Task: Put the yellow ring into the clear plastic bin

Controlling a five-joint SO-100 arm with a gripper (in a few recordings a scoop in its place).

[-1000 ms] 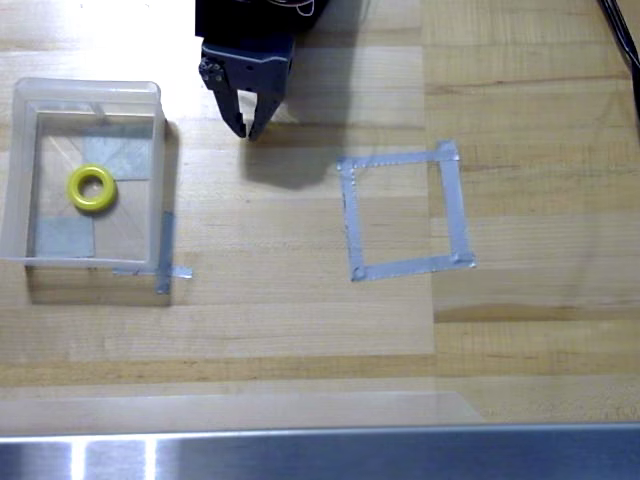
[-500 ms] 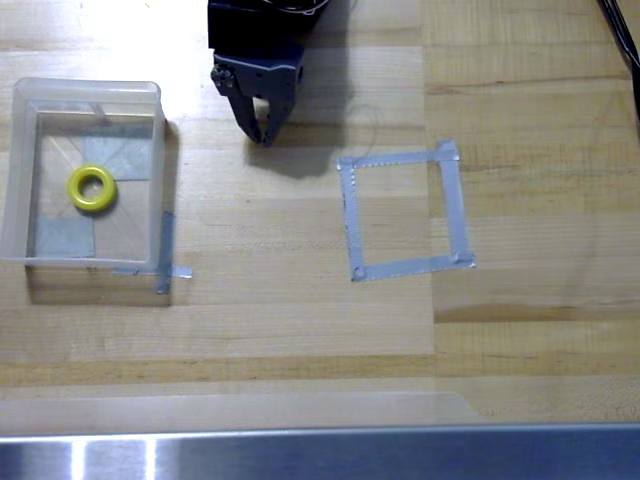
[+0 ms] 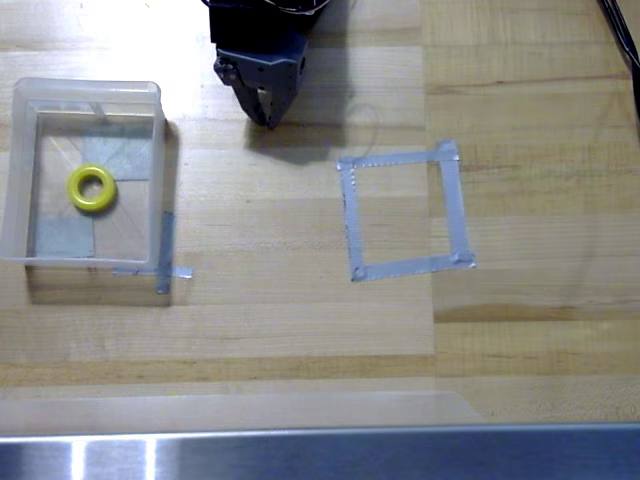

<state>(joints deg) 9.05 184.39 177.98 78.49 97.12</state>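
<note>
The yellow ring point(image 3: 91, 188) lies flat on the bottom of the clear plastic bin point(image 3: 12, 170), which stands at the left of the wooden table. Grey tape patches show through the bin's floor beside the ring. My dark gripper point(image 3: 266, 119) hangs at the top centre, to the right of the bin and well apart from it. Its fingers are shut with nothing between them, tips pointing down the picture.
A square outline of grey tape point(image 3: 403, 212) is stuck to the table right of centre. Short tape strips point(image 3: 164, 255) lie at the bin's lower right corner. A metal rail point(image 3: 320, 455) runs along the bottom edge.
The gripper has moved a little right and up the picture, away from the bin, and its fingers are shut. The ring and the bin have stayed put.
</note>
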